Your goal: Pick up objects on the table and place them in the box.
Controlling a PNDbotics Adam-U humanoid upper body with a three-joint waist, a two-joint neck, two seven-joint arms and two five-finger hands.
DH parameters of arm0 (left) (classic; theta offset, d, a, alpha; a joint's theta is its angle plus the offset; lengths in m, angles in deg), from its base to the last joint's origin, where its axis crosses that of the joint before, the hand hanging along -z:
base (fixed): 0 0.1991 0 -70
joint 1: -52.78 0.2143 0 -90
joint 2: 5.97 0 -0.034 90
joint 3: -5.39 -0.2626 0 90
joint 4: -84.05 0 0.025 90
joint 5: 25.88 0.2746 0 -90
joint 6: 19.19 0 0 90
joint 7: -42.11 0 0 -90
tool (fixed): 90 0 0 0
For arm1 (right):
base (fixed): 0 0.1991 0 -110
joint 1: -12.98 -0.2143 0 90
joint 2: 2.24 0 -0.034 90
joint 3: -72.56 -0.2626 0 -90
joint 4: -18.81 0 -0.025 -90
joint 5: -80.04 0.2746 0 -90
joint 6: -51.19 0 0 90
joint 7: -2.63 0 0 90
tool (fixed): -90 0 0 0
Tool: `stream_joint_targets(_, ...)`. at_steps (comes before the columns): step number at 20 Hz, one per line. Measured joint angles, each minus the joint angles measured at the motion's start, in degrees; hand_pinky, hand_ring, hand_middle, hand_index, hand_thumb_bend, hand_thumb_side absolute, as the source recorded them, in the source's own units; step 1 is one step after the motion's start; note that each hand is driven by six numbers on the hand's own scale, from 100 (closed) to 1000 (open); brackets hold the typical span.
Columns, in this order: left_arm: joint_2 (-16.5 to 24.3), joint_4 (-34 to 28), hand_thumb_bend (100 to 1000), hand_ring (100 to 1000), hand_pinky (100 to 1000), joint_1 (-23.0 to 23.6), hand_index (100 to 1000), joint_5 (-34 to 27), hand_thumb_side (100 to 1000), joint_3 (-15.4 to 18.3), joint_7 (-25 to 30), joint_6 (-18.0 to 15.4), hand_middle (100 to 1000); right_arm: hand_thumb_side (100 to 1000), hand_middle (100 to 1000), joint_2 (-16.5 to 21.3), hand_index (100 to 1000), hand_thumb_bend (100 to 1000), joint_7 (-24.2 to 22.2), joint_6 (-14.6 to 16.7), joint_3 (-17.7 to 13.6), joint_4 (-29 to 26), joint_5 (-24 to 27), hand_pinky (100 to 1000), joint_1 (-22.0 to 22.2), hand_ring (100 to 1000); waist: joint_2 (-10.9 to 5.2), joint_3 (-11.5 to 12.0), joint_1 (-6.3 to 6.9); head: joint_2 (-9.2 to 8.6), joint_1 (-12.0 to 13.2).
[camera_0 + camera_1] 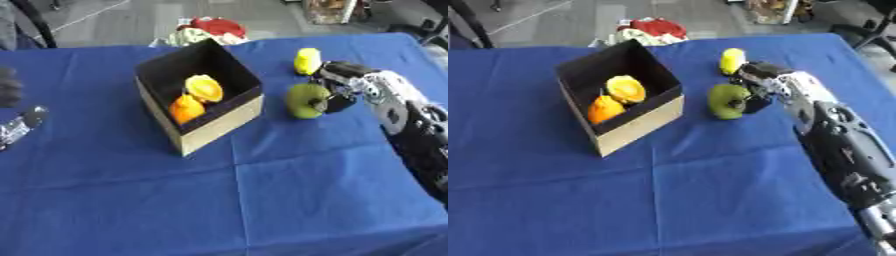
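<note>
1. At the far left edge the left hand (19, 125) is held above the blue tablecloth (262, 200), well apart from everything else. Only a silver and black part of it shows, so I cannot tell whether its fingers are apart or together.

2. The box (203, 131) stands left of centre, open at the top, dark inside with tan outer walls, and turned corner-on to the robot. Two fruit-like things already lie in it: an orange one (185, 108) toward the near wall and a yellow one (204, 88) just behind it, touching or nearly so.

3. Right of the box, apart from it, the green fruit (305, 100) sits on the cloth. It is rounded and smooth, apple-like; probably a light, stiff toy, liable to roll or slip if pinched off-centre. Taking it across its widest part, thumb opposite fingers, looks safest.

4. The right hand (339, 91) reaches in from the right and is on that green fruit's right side, fingers curled against it with a dark fingertip touching its face. It seems to be closing on the fruit, which is not yet lifted.

5. A small yellow fruit (307, 61) stands farther back, just beside the hand's far side, still waiting.
</note>
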Motion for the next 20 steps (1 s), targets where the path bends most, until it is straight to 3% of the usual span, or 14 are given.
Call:
stream_joint_targets(4, -0.73, 0.00, 683, 676, 718, 0.46, 812, -0.24, 439, -0.01, 0.19, 0.18, 642, 100, 389, -0.23, 498, 148, 1.69, -0.65, 0.48, -4.75, 5.29, 569, -5.02, 388, -0.02, 1.44, 0.00, 0.01, -0.46)
stream_joint_targets(6, -1.01, 0.00, 683, 676, 717, 0.48, 812, -0.26, 440, -0.05, 0.48, 0.27, 641, 100, 439, -1.19, 549, 169, 1.05, -0.78, 1.46, -5.54, 6.33, 609, -7.32, 438, -0.02, 2.40, 0.00, 0.01, -1.00)
stream_joint_targets(7, -1.01, 0.00, 682, 676, 718, 0.47, 812, -0.26, 441, -0.06, 0.65, 0.28, 641, 100, 508, -1.87, 646, 198, 0.32, -0.73, 2.01, -5.49, 6.39, 659, -8.15, 507, -0.02, 2.84, 0.00, 0.01, -1.29)
stream_joint_targets(8, -1.05, 0.00, 682, 676, 718, 0.44, 812, -0.28, 441, -0.08, 0.80, 0.29, 641, 100, 517, -2.59, 658, 201, -0.69, -0.57, 2.51, -5.09, 6.17, 664, -8.74, 515, -0.02, 3.26, 0.00, 0.00, -1.57)
stream_joint_targets(9, -1.19, -0.01, 682, 675, 718, 0.41, 812, -0.31, 441, -0.10, 0.90, 0.29, 641, 100, 608, -3.40, 766, 260, -1.77, -0.38, 2.91, -4.41, 5.58, 717, -9.23, 609, -0.02, 3.66, 0.00, 0.00, -1.84)
stream_joint_targets(10, -1.42, -0.02, 681, 675, 718, 0.33, 812, -0.38, 442, -0.18, 1.07, 0.29, 641, 100, 648, -4.22, 807, 284, -2.89, -0.19, 3.12, -3.43, 4.72, 736, -9.51, 649, -0.02, 4.01, 0.00, 0.00, -2.09)
stream_joint_targets(11, -1.55, -0.02, 680, 675, 718, 0.26, 813, -0.48, 443, -0.33, 1.24, 0.29, 641, 158, 778, -5.05, 921, 404, -3.95, -0.05, 3.26, -2.25, 3.46, 798, -9.62, 778, -0.02, 4.27, 0.00, 0.00, -2.32)
stream_joint_targets(13, -1.73, -0.04, 680, 675, 718, 0.05, 814, -0.54, 443, -0.40, 1.39, 0.30, 641, 237, 871, -6.46, 977, 531, -5.36, 0.25, 3.31, 0.02, 0.17, 867, -9.63, 861, -0.02, 4.55, 0.00, -0.01, -2.65)
stream_joint_targets(18, -1.99, -0.04, 680, 674, 717, 0.04, 814, -0.53, 444, -0.39, 1.65, 0.44, 641, 291, 905, -7.55, 987, 590, -4.98, 1.04, 1.58, 2.74, -4.57, 888, -9.20, 882, -0.02, 4.17, -0.02, -0.02, -2.80)
stream_joint_targets(20, -2.01, -0.04, 678, 674, 717, 0.04, 815, -0.52, 445, -0.39, 1.68, 0.47, 641, 207, 866, -7.23, 977, 521, -3.33, 0.42, 0.33, 2.75, -4.50, 871, -9.08, 852, -0.02, 3.95, -0.02, -0.03, -2.80)
